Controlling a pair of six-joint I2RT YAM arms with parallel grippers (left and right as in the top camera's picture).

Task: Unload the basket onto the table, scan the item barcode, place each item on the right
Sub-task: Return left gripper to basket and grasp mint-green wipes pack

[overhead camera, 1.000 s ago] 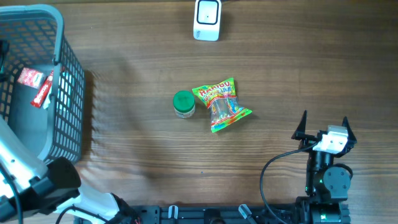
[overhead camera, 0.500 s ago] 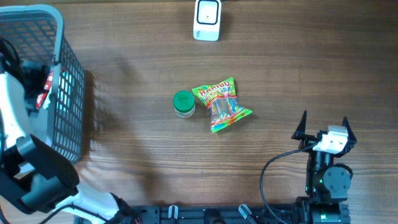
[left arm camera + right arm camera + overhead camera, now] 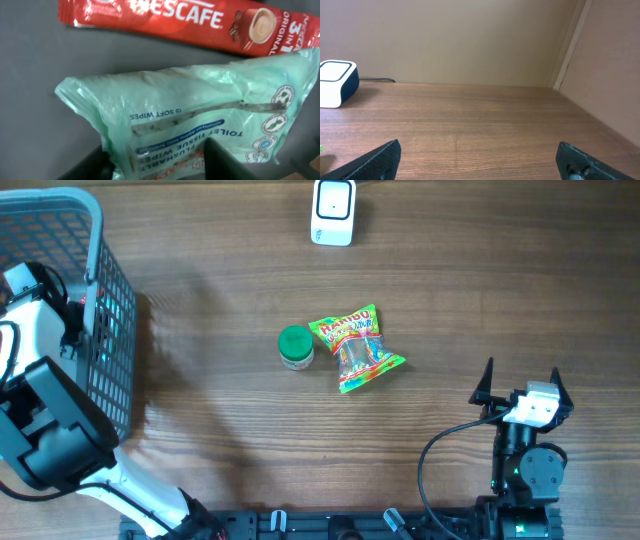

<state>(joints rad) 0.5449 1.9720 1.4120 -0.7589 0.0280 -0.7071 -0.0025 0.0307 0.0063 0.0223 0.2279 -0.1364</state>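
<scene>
In the left wrist view, a pale green pack of flushable wipes (image 3: 190, 110) lies on the grey floor of the basket. My left gripper (image 3: 157, 157) is closing on its near end, one dark finger on each side. Beyond it lies a red Nescafe sachet (image 3: 190, 20). From overhead, my left arm (image 3: 35, 310) reaches down into the basket (image 3: 105, 330), and its fingers are hidden there. The white scanner (image 3: 333, 210) stands at the table's far edge. My right gripper (image 3: 522, 375) is open and empty at the front right, also seen as the right gripper (image 3: 479, 150) above bare wood.
A green-lidded jar (image 3: 295, 346) and a Haribo bag (image 3: 358, 348) lie side by side mid-table. The scanner (image 3: 335, 82) shows at the far left of the right wrist view, with a wall behind it.
My left arm has swung down and into the basket, and its jaws have drawn in onto the green wipes pack. The right arm has not moved.
</scene>
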